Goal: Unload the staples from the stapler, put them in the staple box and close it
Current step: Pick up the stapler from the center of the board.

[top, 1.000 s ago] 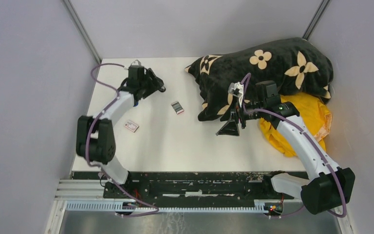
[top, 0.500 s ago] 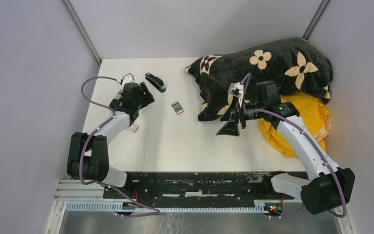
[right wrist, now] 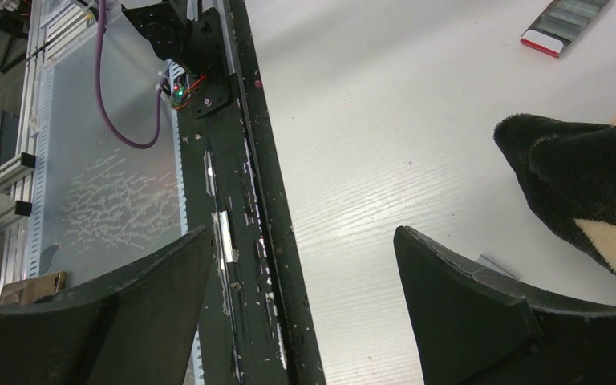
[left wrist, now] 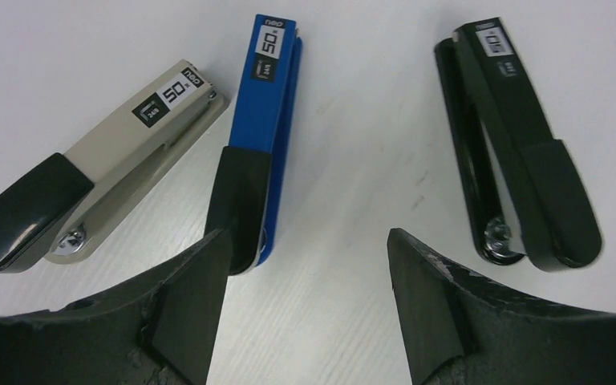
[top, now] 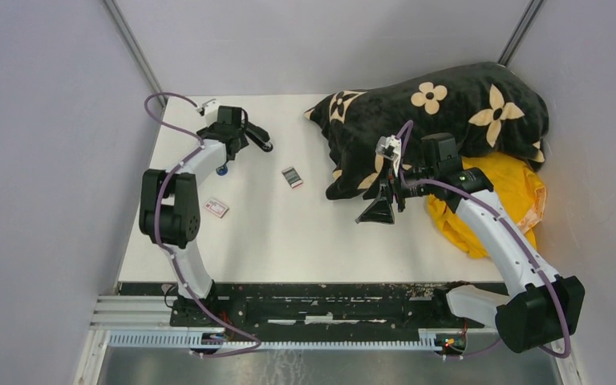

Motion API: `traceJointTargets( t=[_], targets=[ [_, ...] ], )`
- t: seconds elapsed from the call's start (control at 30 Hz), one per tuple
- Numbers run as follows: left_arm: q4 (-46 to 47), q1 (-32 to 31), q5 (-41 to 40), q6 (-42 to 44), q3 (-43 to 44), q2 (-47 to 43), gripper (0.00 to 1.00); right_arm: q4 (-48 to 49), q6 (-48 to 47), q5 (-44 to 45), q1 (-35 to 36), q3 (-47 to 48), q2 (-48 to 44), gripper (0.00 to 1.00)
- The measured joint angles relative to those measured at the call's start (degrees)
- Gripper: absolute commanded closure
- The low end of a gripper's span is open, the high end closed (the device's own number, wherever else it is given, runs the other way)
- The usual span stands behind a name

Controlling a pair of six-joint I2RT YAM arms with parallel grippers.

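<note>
L gripper [left wrist: 305, 257] hung over the far-left part of the table [top: 305, 241], jaws spread wide w/ nothing btwn them — only white tabletop and the end of a stapler lying beyond showed in the gap. Just ahead of its fingers [left wrist: 184, 313] in the wrist view lay three staplers, fanned out and not touching: a beige stapler [left wrist: 104, 180] on the left, a blue stapler [left wrist: 261, 136] in the middle w/ its black front end partly hidden behind the finger on that side of the view, and a black stapler [left wrist: 521, 152] off to the right. Each lay w/ its labelled rear end pointing away from the camera; what was inside them couldn't be told. The staples [top: 292, 177] — short grey strips w/ a white-and-red end — lay loose near the table's middle, btwn the staplers and the blanket [top: 441, 112], apart from both grippers. R gripper [top: 377, 212] hovered above the table just by the blanket's near corner, jaws likewise spread wide and empty. Its wrist cam looked past the fingers toward the table's near edge, w/ the staples at the view's top right and a black-and-cream blanket corner at the right. A small white-and-red box [top: 217, 208] sat on the table beside the L arm, well apart from the staples. A yellow cloth [top: 505, 192] lay under the R arm, against the blanket.
</note>
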Motion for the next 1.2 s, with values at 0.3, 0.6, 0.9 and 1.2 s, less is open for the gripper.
traceJointTargets(
  t=[0.3,0.6,0.9,1.2],
  targets=[
    [-6.3,3.2,-1.3,-1.5,4.8,5.7,0.27,0.0,0.0,0.0,0.0,0.0,0.0,0.1],
    [-6.2,7.8,5.0,-3.3,4.7,8.5,0.31,0.0,0.0,0.0,0.0,0.0,0.0,0.1],
    [-6.1,7.9,7.2,-3.3,3.9,8.8,0.46,0.0,0.0,0.0,0.0,-0.1,0.1,0.1],
    [-6.1,7.9,7.3,-3.2,3.9,8.8,0.5,0.0,0.0,0.0,0.0,-0.3,0.1,0.1]
  ],
)
